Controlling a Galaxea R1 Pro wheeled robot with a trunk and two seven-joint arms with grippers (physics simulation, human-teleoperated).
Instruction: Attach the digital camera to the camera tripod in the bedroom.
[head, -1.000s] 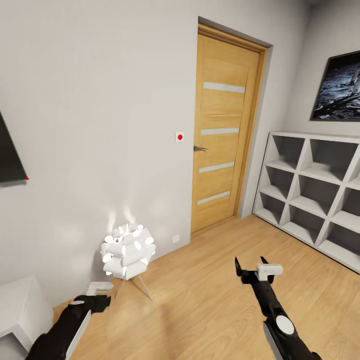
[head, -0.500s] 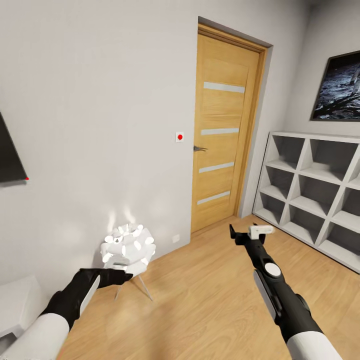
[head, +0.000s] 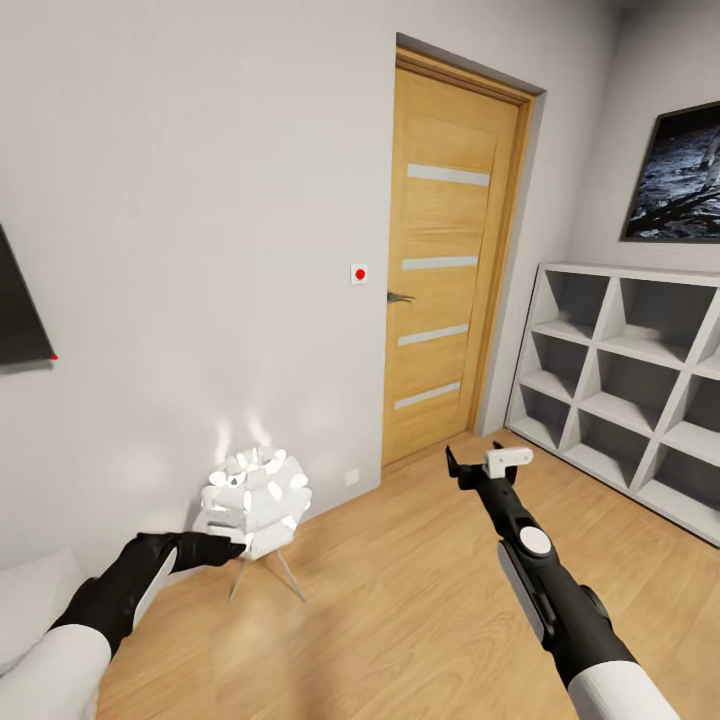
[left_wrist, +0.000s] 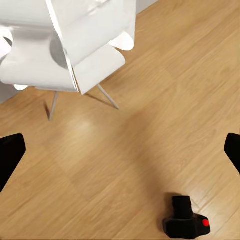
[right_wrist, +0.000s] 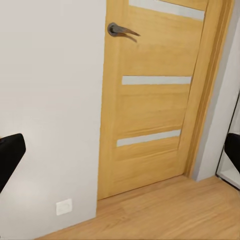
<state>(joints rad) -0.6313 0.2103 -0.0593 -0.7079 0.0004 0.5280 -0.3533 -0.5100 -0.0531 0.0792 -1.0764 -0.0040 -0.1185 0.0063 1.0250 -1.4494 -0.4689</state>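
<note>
The small black digital camera (left_wrist: 186, 223) with its red button lies on the light wood floor of the bedroom, in the left wrist view, a little way in front of my left gripper (left_wrist: 120, 155). That gripper is open, fingertips wide apart, nothing between them. In the head view the left gripper (head: 228, 549) hangs beside the white lamp. My right gripper (head: 476, 463) is open and empty, held out toward the oak door (right_wrist: 155, 100). The camera tripod is out of view.
A white petal lamp (head: 255, 503) on thin metal legs stands by the wall, close to my left hand. White cube shelves (head: 640, 380) line the right wall. A low white cabinet (head: 30, 600) sits at the lower left. Bare plank floor (head: 400, 600) lies between the arms.
Both arms have reached up and forward. The left gripper rose from the floor area to beside the lamp. The right gripper moved up and left toward the door. The view itself has not shifted.
</note>
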